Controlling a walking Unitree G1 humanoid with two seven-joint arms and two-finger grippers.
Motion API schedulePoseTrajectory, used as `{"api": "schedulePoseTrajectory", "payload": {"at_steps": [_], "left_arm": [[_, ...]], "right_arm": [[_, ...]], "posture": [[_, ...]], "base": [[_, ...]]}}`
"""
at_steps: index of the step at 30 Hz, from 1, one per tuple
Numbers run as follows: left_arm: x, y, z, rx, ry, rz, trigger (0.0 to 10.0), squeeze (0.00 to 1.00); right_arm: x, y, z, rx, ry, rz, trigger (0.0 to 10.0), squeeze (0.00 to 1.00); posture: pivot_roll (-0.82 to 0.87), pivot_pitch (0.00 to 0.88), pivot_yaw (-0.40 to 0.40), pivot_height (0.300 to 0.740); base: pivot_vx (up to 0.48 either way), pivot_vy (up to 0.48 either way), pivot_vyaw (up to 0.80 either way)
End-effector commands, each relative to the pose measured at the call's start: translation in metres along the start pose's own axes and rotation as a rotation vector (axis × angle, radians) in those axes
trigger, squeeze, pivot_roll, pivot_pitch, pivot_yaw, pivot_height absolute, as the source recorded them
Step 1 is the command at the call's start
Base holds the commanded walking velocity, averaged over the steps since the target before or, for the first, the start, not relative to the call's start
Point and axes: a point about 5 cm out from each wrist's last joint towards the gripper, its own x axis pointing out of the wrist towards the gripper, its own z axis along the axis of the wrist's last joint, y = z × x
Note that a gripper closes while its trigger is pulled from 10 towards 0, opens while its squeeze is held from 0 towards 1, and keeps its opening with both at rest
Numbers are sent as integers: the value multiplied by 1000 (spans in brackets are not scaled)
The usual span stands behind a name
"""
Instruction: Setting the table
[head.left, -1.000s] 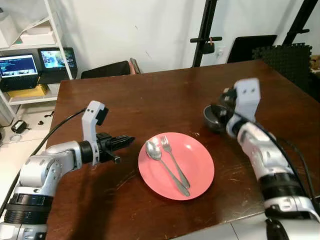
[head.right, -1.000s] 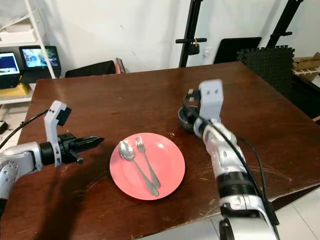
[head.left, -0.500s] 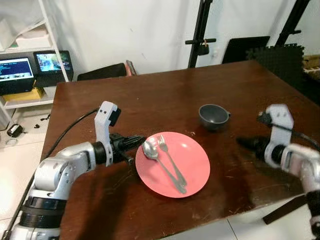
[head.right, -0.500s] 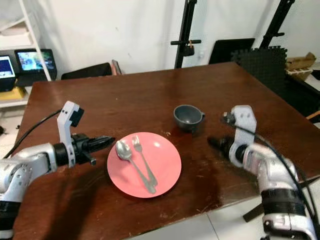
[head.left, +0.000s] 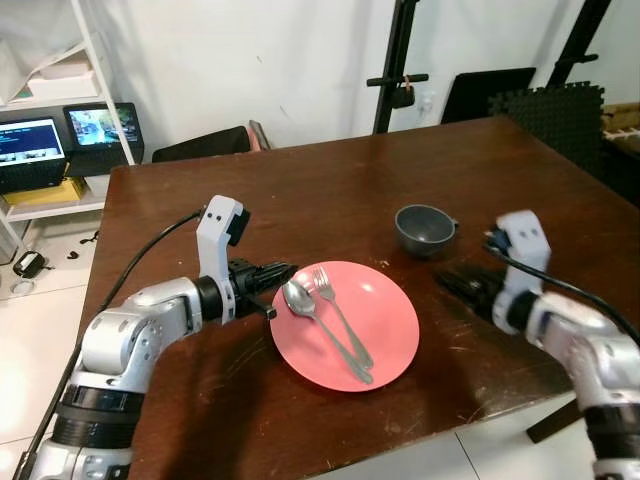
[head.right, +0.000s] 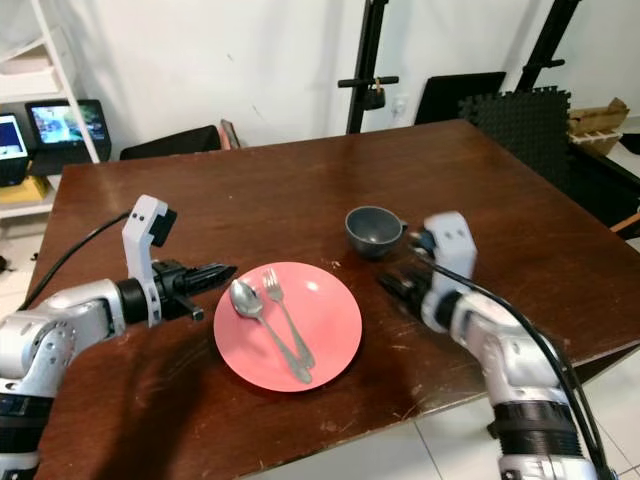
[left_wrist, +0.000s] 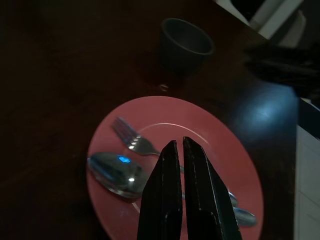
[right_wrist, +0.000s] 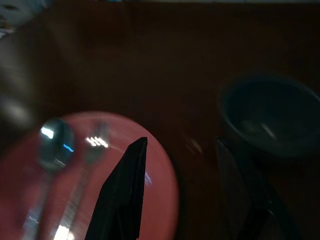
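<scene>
A pink plate (head.left: 390, 330) lies on the brown table (head.left: 330, 190) with a metal spoon (head.left: 300, 297) and fork (head.left: 335, 305) on it. A dark grey cup (head.left: 424, 229) stands just beyond the plate's right side. My left gripper (head.left: 283, 269) is shut and empty, its tips at the plate's left rim beside the spoon's bowl. My right gripper (head.left: 450, 283) is open, low over the table between the plate's right edge and the cup. In the right wrist view one finger (right_wrist: 122, 187) hangs over the plate's edge.
A white shelf (head.left: 60, 100) with two lit screens stands at the far left. Black stands (head.left: 395, 60) and foam mats (head.left: 560, 105) line the wall behind the table. The table's near edge (head.left: 400, 445) runs close below the plate.
The right gripper has swung in leftward to the gap between cup and plate. The left gripper has edged a little closer to the plate's rim. The camera has shifted slightly.
</scene>
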Motion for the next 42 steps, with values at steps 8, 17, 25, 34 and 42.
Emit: {"api": "schedulePoseTrajectory", "payload": {"at_steps": [8,17,25,34,42], "left_arm": [[-9,19,3,2,-13,126,10000,0],[-7,24,8,-9,-37,191,10000,0],[-6,24,5,-13,-30,191,10000,0],[-5,23,5,-18,-30,188,10000,0],[-4,22,2,-26,-28,185,10000,0]], "right_arm": [[30,66,-18,-5,134,192,10000,0],[52,102,-24,-101,171,200,10000,0],[55,111,-40,-233,247,220,10000,0],[53,112,-55,-314,294,241,10000,0],[55,115,-70,-270,337,261,10000,0]], "posture": [[-46,188,65,740],[-51,200,49,740],[-61,211,50,740],[-65,217,47,740],[-68,223,42,740]], "base": [[0,0,0],[0,0,0],[0,0,0],[0,0,0],[0,0,0]]}}
